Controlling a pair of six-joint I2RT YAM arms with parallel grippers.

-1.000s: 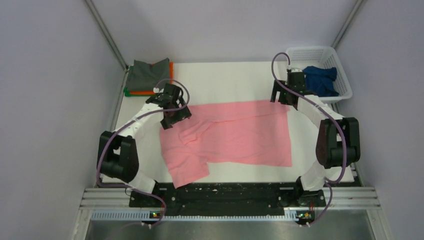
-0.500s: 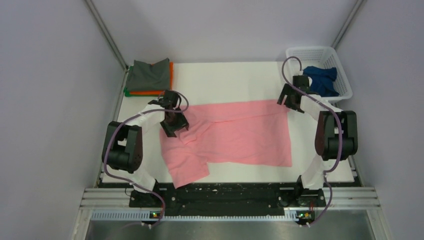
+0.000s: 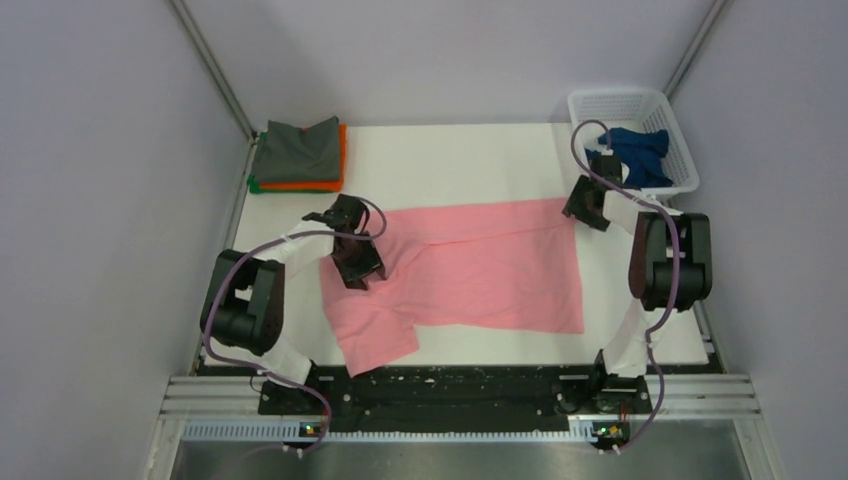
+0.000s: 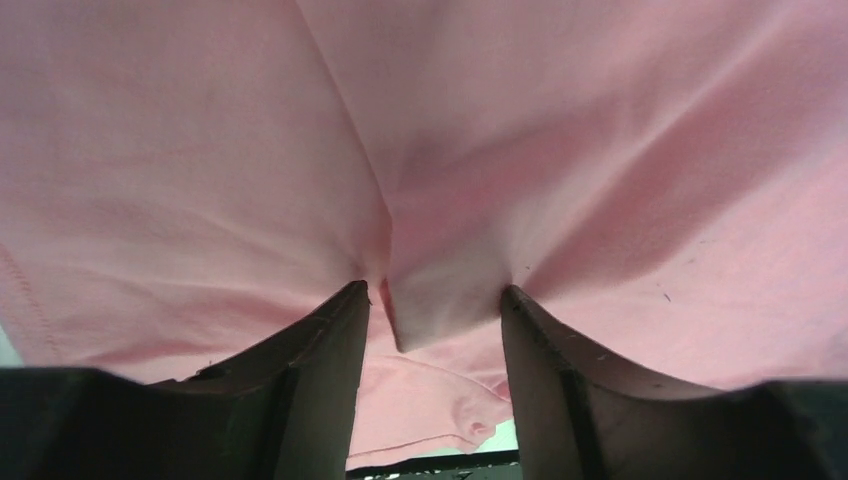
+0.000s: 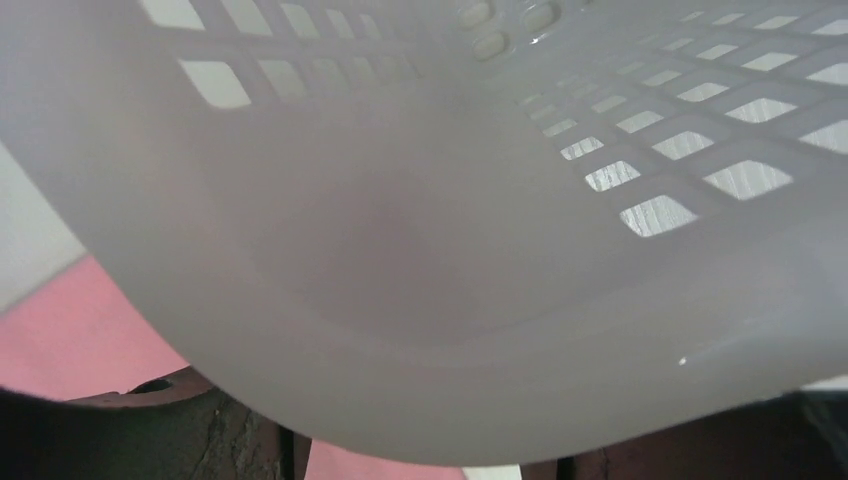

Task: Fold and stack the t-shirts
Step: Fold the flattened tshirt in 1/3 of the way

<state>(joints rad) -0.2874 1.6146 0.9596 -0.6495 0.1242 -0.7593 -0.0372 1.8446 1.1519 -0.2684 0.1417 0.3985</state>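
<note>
A light pink t-shirt [image 3: 480, 270] lies spread flat across the table. My left gripper [image 3: 360, 268] is pressed down on its left side by the sleeve. In the left wrist view its jaws [image 4: 435, 300] stand apart with a raised ridge of pink cloth [image 4: 445, 290] between the fingertips [image 4: 330, 340]. My right gripper [image 3: 585, 203] sits at the shirt's far right corner, up against the white basket [image 3: 590, 105]. In the right wrist view the basket wall [image 5: 430, 250] hides the tips; the fingers [image 5: 220, 430] stand apart over pink cloth [image 5: 70, 340].
A folded stack, dark grey [image 3: 298, 150] over orange [image 3: 341, 150] over green [image 3: 256, 186], sits at the far left corner. A navy blue t-shirt [image 3: 640, 155] lies crumpled in the basket. Grey walls close in both sides, and a metal rail [image 3: 460, 395] runs along the near edge.
My left gripper slid nearer and right onto the shirt and its jaws narrowed around a ridge of cloth. The right gripper moved down and nearer, against the basket, which shifted slightly.
</note>
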